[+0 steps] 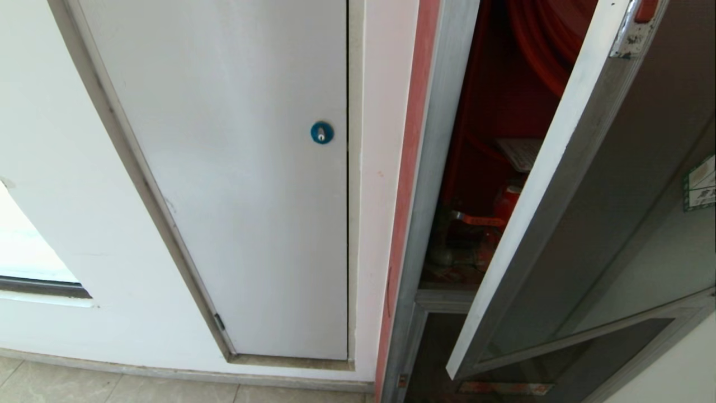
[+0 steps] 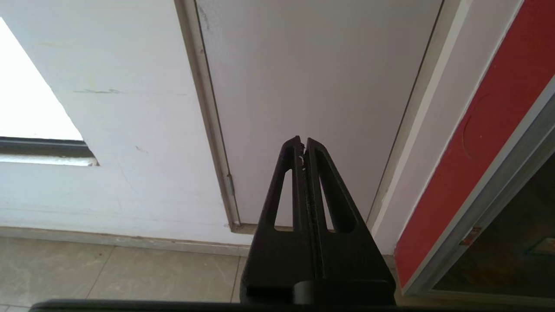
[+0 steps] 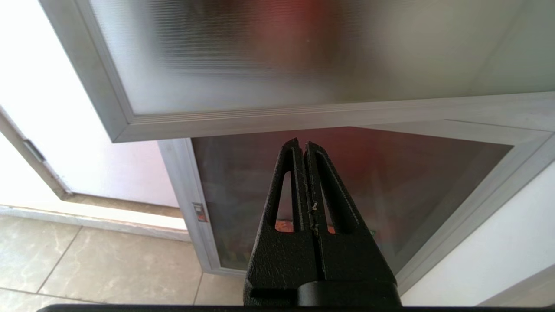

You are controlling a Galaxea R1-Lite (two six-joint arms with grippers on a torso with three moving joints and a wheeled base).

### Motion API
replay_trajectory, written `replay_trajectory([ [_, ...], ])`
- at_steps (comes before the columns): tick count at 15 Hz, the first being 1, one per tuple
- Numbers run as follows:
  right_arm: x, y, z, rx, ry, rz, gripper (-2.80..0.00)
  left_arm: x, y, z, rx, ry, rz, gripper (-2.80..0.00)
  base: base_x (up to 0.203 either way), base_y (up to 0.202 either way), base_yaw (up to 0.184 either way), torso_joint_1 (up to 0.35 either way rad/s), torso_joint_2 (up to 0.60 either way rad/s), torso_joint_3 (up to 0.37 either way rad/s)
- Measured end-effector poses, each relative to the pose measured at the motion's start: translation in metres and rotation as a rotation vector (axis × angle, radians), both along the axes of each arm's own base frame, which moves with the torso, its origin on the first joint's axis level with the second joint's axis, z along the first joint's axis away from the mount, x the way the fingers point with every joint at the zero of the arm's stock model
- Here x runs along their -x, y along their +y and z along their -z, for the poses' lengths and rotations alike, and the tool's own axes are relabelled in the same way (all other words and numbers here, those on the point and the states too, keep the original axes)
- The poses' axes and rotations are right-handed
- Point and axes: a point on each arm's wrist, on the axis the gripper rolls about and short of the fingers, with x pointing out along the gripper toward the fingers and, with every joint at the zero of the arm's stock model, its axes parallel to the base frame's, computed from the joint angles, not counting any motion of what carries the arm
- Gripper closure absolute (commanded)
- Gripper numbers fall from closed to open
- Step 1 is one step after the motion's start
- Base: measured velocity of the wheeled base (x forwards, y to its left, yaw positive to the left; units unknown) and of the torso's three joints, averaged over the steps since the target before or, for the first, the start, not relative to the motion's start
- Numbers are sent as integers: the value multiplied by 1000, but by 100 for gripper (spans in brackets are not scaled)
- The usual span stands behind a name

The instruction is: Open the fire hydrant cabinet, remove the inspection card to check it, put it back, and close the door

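door: the door point(image 1: 615, 184) is ajar, swung partway out from the fire hydrant cabinet point(image 1: 433, 168), so there's a tall gap showing the red interior. Its lower frame corner hangs out over the lower glass panel point(image 3: 347, 182).

card: pretty sure the pale gridded sheet lying back in the gap is the inspection card point(image 1: 520, 152), sitting inside the cabinet above the red valve point(image 1: 492, 215). Too small to read any marks on it.

left end effector: left end effector point(image 2: 303, 145) has its fingers pressed together, nothing in them, pointing at the plain white panel point(image 1: 240, 168) with the blue lock point(image 1: 321, 132). Looks parked.

right end effector: right end effector point(image 3: 302, 147) is pinched closed too and empty, low down in front of the lower glass panel, under the door's bottom rail.

step: can't honestly tell if this is the opening stage or the closing one. Door half open, card inside, both arms empty fits either.

next move: if opening, the right arm needs to get behind the door's free edge and swing it wider before anything fits in that gap. If closing, a flat push on the frame rather than the glass.
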Motion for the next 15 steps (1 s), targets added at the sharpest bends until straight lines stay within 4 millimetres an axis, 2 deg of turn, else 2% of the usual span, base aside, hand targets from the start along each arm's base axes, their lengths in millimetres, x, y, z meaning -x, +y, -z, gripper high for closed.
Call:
replay_trajectory([
  [15, 0, 0, 0, 11, 0, -2, 0, 0, 0, 0, 0, 0, 0, 0, 0, 0, 0, 0, 0, 0],
])
